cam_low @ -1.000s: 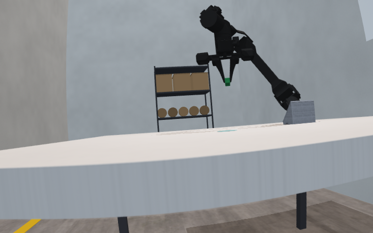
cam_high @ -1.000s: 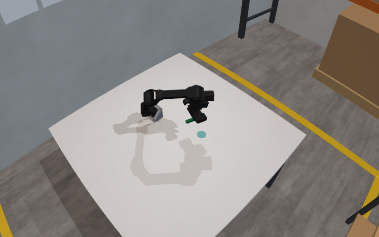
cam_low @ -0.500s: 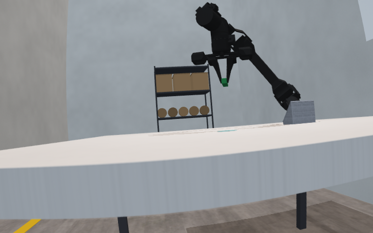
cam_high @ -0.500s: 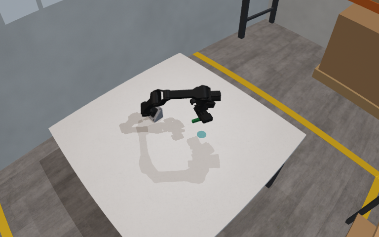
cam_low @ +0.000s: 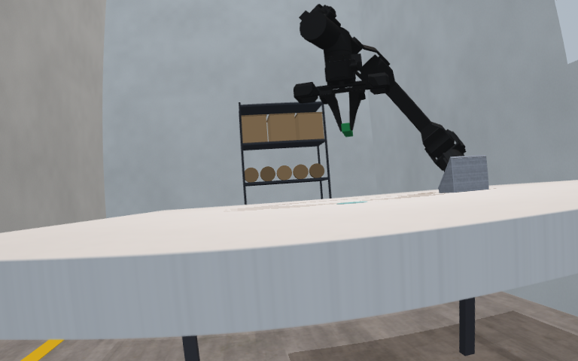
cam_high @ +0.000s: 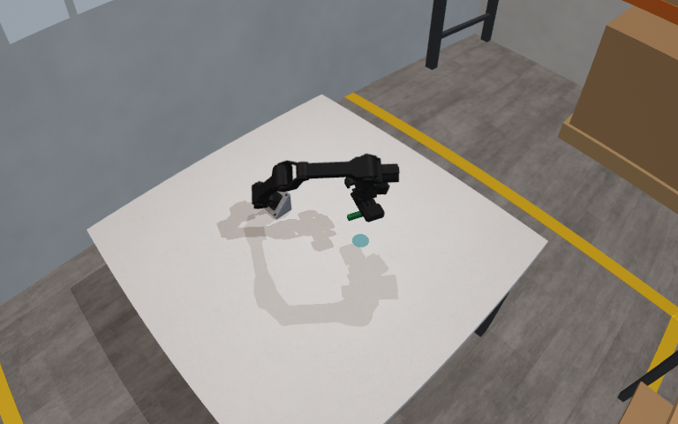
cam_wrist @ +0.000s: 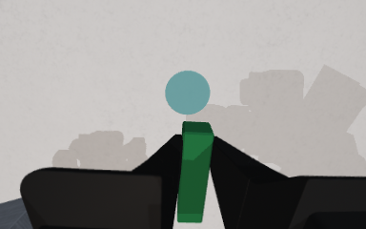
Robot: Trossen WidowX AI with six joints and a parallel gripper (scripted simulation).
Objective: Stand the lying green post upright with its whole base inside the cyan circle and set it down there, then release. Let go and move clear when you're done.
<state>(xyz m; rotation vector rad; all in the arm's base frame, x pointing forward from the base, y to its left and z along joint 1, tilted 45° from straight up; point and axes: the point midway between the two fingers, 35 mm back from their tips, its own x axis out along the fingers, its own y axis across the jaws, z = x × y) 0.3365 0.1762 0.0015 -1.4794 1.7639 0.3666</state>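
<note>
My gripper [cam_high: 368, 212] is shut on the green post [cam_high: 354, 215] and holds it high above the white table. The post lies level between the fingers, one end sticking out to the side. In the exterior view its end shows as a small green square [cam_low: 347, 129] at the fingertips [cam_low: 345, 123], well above the table. In the wrist view the post [cam_wrist: 194, 172] runs between the two black fingers, its far end just below the cyan circle [cam_wrist: 187, 93]. The cyan circle [cam_high: 359, 240] is flat on the table, a little in front of the gripper.
The arm's grey base block [cam_high: 280, 205] stands on the table behind the circle. A shelf rack with boxes and rolls [cam_low: 283, 149] stands beyond the table. A yellow floor line [cam_high: 500, 190] and a large brown crate [cam_high: 629, 100] lie off the table to the right.
</note>
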